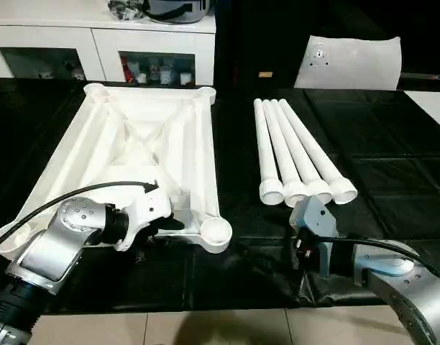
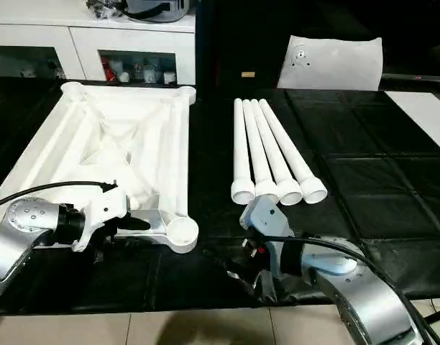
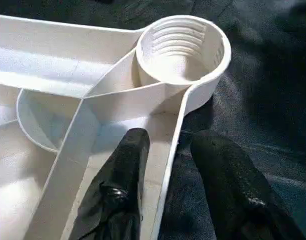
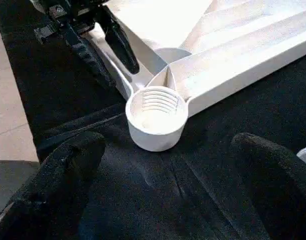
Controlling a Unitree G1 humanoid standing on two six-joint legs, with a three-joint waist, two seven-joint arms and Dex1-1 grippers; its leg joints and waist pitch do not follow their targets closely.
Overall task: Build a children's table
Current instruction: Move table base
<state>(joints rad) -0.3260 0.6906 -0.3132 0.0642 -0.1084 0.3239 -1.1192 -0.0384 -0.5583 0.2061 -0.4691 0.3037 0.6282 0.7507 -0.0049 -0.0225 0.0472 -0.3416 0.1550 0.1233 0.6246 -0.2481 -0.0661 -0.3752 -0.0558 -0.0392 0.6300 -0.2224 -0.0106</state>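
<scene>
The white tabletop (image 1: 134,144) lies underside up on the black mat, ribs and round corner sockets showing. My left gripper (image 1: 166,223) sits at its near rim, beside the near right socket (image 3: 180,47). The jaws stand open astride the rim (image 3: 169,150): one black finger (image 3: 128,165) is inside it and the other outside, each with a small gap to it. Four white legs (image 1: 299,151) lie side by side to the right, wide ends toward me. My right gripper (image 4: 168,190) hovers wide open over the mat below the legs, pointing at that same socket (image 4: 155,115), holding nothing.
A white cabinet (image 1: 98,43) with open shelves stands behind the mat. A white chair back stands at the back right, and a white board strip (image 1: 432,104) at the right edge. Tiled floor (image 1: 205,327) runs along the mat's near edge.
</scene>
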